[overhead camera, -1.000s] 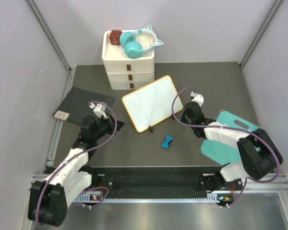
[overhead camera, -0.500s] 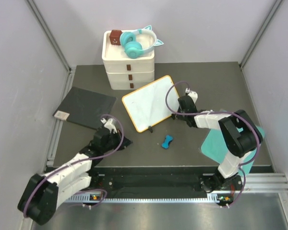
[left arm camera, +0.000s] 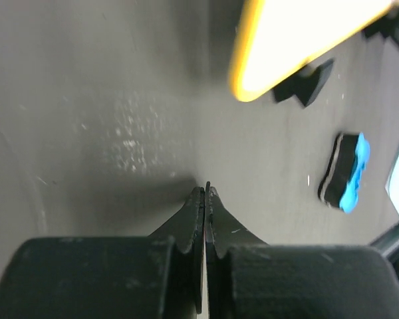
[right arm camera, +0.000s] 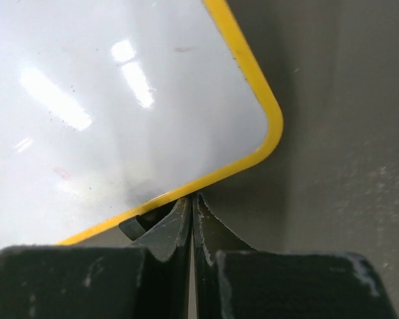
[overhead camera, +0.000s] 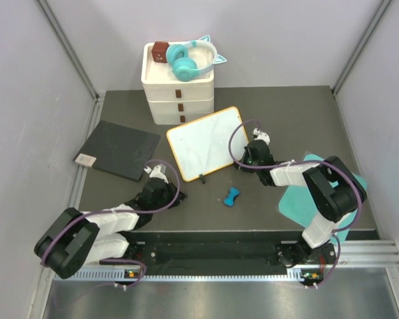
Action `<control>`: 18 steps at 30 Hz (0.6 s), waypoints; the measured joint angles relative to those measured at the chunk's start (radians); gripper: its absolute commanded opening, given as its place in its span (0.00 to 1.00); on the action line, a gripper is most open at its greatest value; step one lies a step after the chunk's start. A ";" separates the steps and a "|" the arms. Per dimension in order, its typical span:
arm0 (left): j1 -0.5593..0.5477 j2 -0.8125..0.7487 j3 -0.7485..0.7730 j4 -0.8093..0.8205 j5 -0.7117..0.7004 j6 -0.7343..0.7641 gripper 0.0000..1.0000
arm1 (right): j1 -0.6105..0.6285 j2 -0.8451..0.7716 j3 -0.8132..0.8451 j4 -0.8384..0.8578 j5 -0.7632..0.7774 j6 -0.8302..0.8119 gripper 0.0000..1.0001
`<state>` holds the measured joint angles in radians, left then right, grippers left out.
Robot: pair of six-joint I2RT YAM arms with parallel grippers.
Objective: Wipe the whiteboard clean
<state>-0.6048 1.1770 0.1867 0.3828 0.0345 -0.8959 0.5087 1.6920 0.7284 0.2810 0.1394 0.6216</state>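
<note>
Just ahead of right end effector (right arm camera: 191, 198): whiteboard (right arm camera: 106, 100) frame

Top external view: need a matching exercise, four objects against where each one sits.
Things:
1. headphones
2. blue eraser
3. dark grey pad
4. teal cutting board

Places:
A. left of the whiteboard
B. on top of the drawer stack
C. right of the whiteboard, partly under the right arm
D. just on the near side of the whiteboard

Pairs: 1-B, 2-D, 3-A, 4-C
</note>
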 measured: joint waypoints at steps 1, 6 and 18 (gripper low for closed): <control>0.000 0.001 0.003 -0.001 -0.012 0.000 0.00 | 0.011 -0.007 -0.010 0.003 -0.006 0.005 0.00; 0.000 -0.008 0.018 -0.022 -0.061 0.006 0.00 | 0.064 -0.032 -0.037 0.000 -0.029 0.034 0.00; 0.000 -0.124 0.127 -0.239 -0.143 0.073 0.71 | 0.117 -0.207 -0.120 -0.125 0.023 0.087 0.00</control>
<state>-0.6048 1.0534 0.3138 0.1436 -0.1081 -0.8230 0.6254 1.4853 0.6083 0.1558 0.1623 0.7086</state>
